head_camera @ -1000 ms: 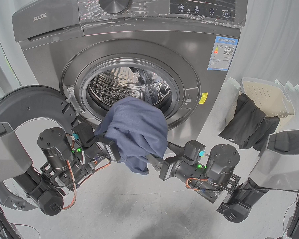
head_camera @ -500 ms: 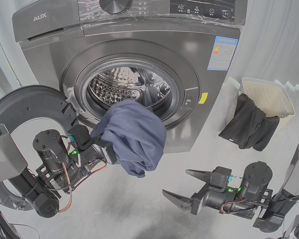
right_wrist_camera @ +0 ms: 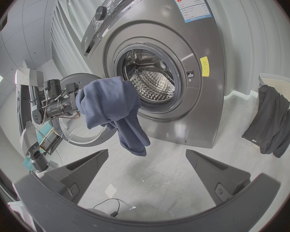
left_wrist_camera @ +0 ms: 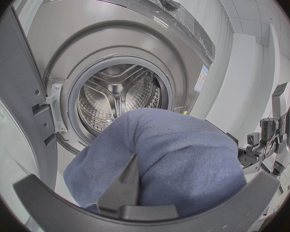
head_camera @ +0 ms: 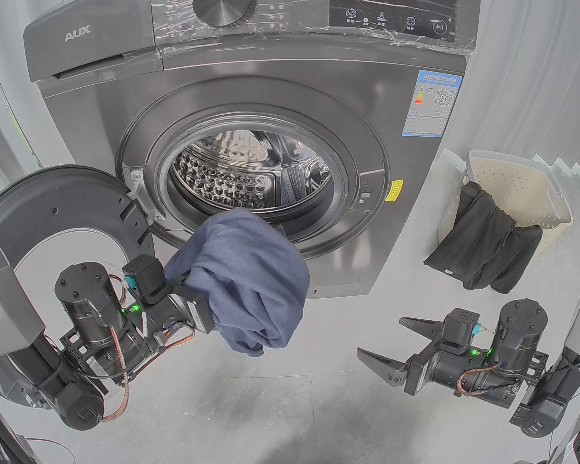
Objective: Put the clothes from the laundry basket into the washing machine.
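Observation:
A blue garment (head_camera: 245, 278) hangs bunched from my left gripper (head_camera: 206, 309), which is shut on it just below and in front of the washing machine's open drum (head_camera: 251, 169). In the left wrist view the cloth (left_wrist_camera: 170, 158) drapes over one finger (left_wrist_camera: 129, 184) and hides the rest. My right gripper (head_camera: 380, 338) stands open and empty low over the floor, right of the garment. A black garment (head_camera: 490, 240) hangs over the rim of the cream laundry basket (head_camera: 522, 191) at the right.
The washing machine (head_camera: 251, 91) fills the middle, and its round door (head_camera: 51, 207) is swung open to the left behind my left arm. Bare grey floor (head_camera: 328, 388) lies between the arms. White curtains hang behind the basket.
My left gripper has drawn back, down and left, carrying the blue garment away from the drum mouth. My right gripper has left the garment and swung right and low, open.

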You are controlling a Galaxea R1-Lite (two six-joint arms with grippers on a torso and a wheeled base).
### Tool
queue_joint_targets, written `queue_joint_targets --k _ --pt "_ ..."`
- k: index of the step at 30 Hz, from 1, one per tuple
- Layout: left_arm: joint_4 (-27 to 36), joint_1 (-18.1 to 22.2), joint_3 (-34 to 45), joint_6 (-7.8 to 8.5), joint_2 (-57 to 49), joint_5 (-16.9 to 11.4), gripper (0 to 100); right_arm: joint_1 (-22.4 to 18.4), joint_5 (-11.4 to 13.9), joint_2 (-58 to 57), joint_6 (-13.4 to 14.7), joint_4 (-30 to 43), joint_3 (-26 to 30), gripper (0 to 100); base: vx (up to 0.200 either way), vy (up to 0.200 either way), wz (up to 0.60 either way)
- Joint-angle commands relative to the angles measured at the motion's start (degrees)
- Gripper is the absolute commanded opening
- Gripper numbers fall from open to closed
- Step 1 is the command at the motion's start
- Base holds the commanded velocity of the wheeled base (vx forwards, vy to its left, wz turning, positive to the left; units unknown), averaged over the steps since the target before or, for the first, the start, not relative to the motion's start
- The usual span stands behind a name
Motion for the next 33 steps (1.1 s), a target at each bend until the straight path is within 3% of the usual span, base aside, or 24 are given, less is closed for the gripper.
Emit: queue_joint_targets --k 1,14,20,26,33 --pt "0.0 -0.1 0.3 0.01 0.0 0.0 0 -0.3 0.1 0.8 0.1 0.0 -0.4 100 0.000 0.000 0.00" --pt "0.0 -0.5 0.3 1.33 0.1 0.3 0 -0.3 0.0 0.9 0.5 -0.1 -1.5 100 0.000 0.000 0.00" --pt "0.0 -0.8 1.0 1.68 1.2 0.3 0 -0.1 0.0 0.8 0.6 -0.1 -1.7 100 0.200 0.000 0.00" --pt "-0.1 -0.9 1.1 1.68 1.7 0.3 0 0.0 0.0 0.9 0.6 -0.1 -1.7 100 0.000 0.000 0.00" --pt "-0.1 -1.3 1.3 1.77 1.8 0.3 0 0.1 -0.1 0.9 0.6 -0.1 -1.7 100 0.000 0.200 0.00"
